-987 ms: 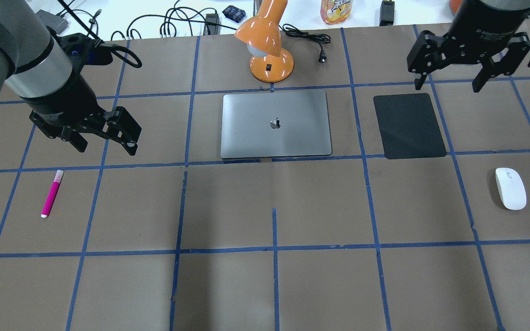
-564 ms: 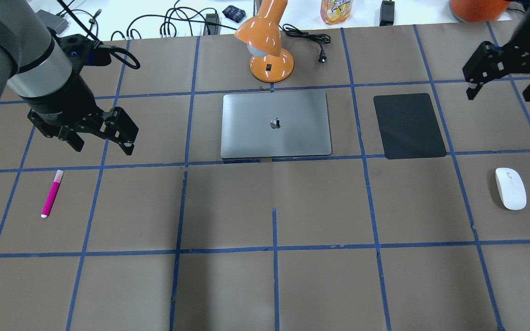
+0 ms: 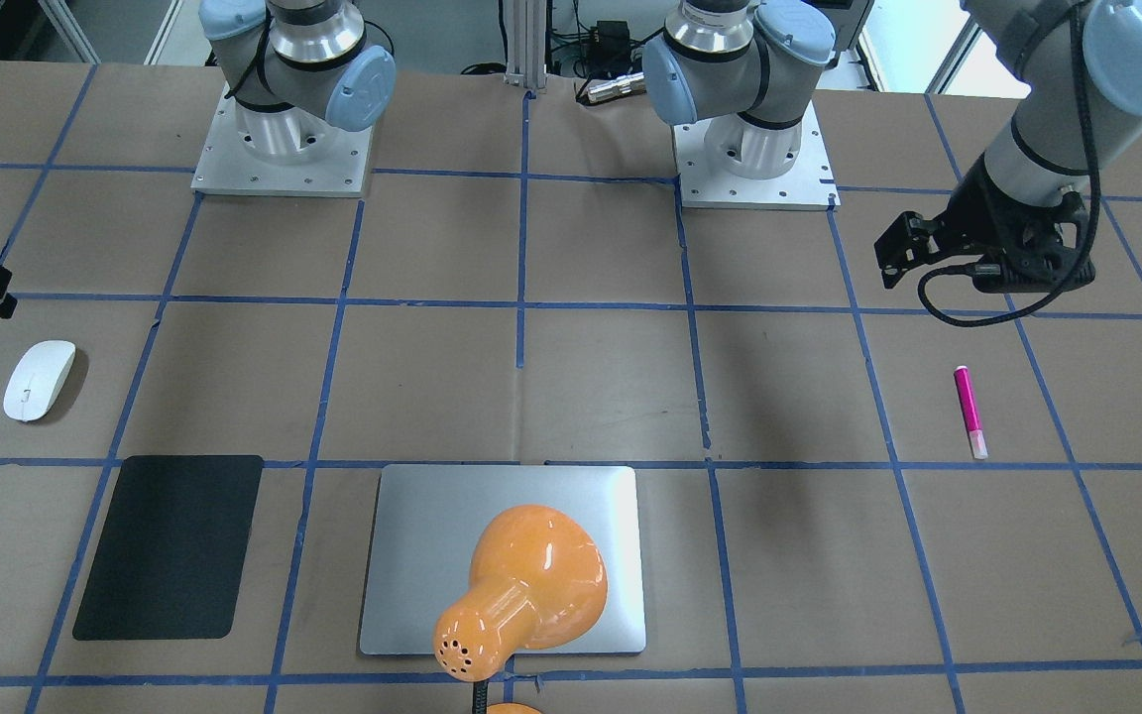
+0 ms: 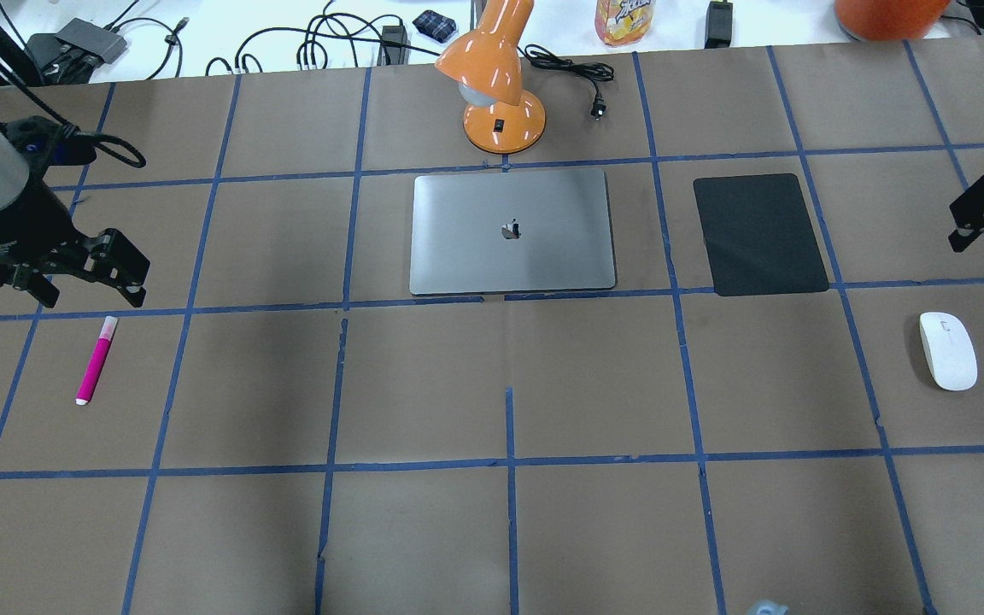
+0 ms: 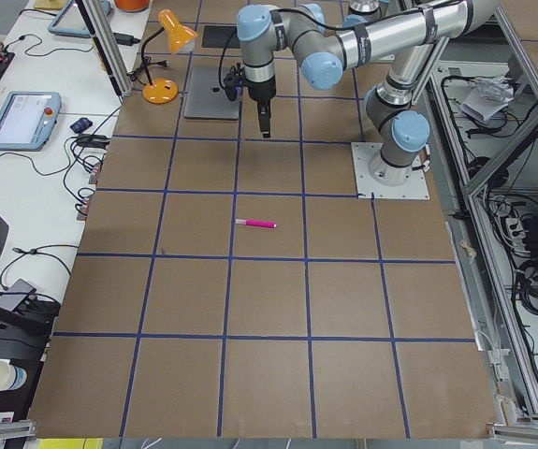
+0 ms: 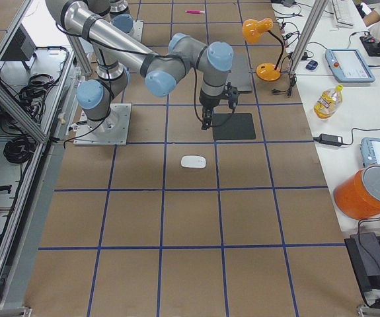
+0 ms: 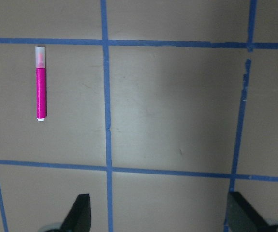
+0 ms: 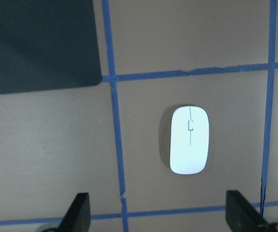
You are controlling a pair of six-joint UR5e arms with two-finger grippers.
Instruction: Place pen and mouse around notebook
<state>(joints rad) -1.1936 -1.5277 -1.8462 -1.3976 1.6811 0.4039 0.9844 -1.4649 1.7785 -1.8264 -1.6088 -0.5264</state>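
Note:
The magenta pen (image 4: 96,360) lies on the brown table at the left, its pale cap end pointing away from me. My left gripper (image 4: 90,297) hovers open high up to the right of the pen; in the left wrist view the pen (image 7: 41,83) sits upper left, outside the fingers. The white mouse (image 4: 948,350) rests at the far right. My right gripper (image 8: 158,215) is open above it, with the mouse (image 8: 189,140) ahead of the fingers. The silver notebook (image 4: 511,231) lies flat at centre back, apart from both.
An orange desk lamp (image 4: 492,94) stands just behind the notebook. A black mat (image 4: 759,232) lies to the notebook's right. Cables and a bottle (image 4: 624,19) sit on the white bench past the far edge. Blue tape lines grid the table.
My left gripper has moved left and now hangs high up to the right of the pen. The right gripper has swung right and nearer, mostly leaving the overhead view. Pen and mouse have not moved.

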